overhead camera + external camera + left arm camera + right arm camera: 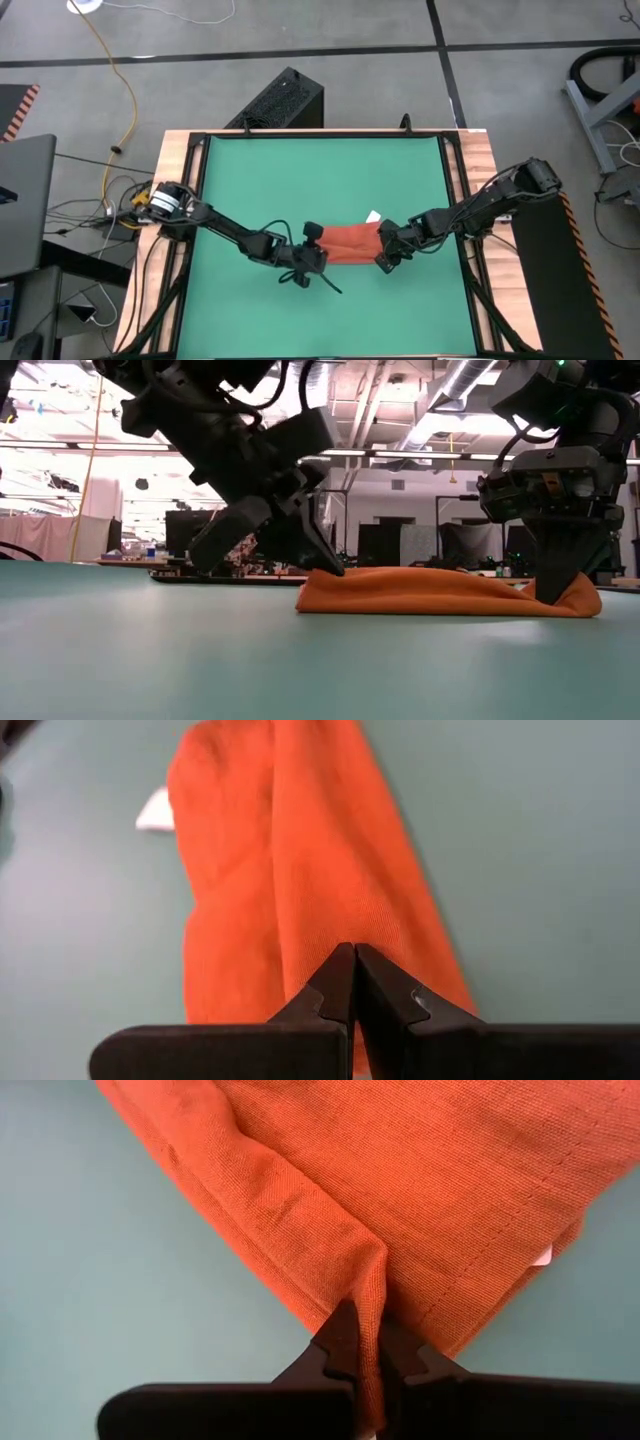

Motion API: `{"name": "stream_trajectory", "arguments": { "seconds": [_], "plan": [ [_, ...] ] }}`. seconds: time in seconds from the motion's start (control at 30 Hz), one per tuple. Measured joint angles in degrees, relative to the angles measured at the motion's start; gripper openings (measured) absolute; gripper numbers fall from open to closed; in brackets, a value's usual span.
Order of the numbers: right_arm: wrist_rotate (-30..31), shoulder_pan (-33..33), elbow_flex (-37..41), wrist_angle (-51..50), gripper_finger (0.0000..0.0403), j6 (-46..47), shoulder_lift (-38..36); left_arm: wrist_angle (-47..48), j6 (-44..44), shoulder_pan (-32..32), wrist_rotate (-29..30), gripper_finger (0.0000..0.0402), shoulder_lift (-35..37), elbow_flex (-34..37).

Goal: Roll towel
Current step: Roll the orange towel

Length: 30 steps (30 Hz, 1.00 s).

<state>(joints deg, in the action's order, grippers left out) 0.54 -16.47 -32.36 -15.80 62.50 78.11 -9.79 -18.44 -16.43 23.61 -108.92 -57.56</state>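
The orange-red towel [350, 243] lies on the green table as a folded strip, running left to right, with its white tag [373, 216] at the far right corner. My left gripper [315, 254] is shut at the strip's left end and also shows in the low view [322, 563]. My right gripper [386, 256] is shut on the towel's right end [570, 598]. My left gripper has its shut fingertips [340, 970] down on the towel's left end [300, 935], slanting down from the table's left. No cloth shows between the fingers, so I cannot tell whether it pinches any. The towel lies flat there. My right gripper pinches a raised fold of cloth [372, 1285] between its two fingers, near the towel's right near corner. The fingers point down, coming from the table's right. The fold stands up as a ridge, and the rest of the towel lies on the table.
The green mat [320, 170] has a wooden frame [175, 200] on its left and right sides. A black box [280, 100] stands on the floor beyond the far edge. Bare mat lies on the far and near sides of the towel.
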Motion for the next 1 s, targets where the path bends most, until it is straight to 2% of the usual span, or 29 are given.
{"name": "stream_trajectory", "arguments": {
  "seconds": [0.23,0.47,0.7,1.0],
  "plan": [
    [-0.37,0.00,0.00,-0.02,0.0020,-0.29,0.02,0.91,6.16,1.02,-2.39,0.0000,0.04,1.56],
    [-0.60,-0.96,-0.22,4.38,0.0049,-8.81,-0.04,1.51,8.20,0.91,-2.51,0.0000,0.04,2.29],
    [-0.54,-1.17,-4.32,4.43,0.0076,-15.16,-0.07,1.48,8.24,0.71,-2.51,0.0000,0.04,2.29],
    [5.65,-1.07,-4.72,0.19,0.0108,-16.19,-0.07,2.82,8.37,-1.26,-0.66,0.0000,0.09,2.29]
  ]
}}
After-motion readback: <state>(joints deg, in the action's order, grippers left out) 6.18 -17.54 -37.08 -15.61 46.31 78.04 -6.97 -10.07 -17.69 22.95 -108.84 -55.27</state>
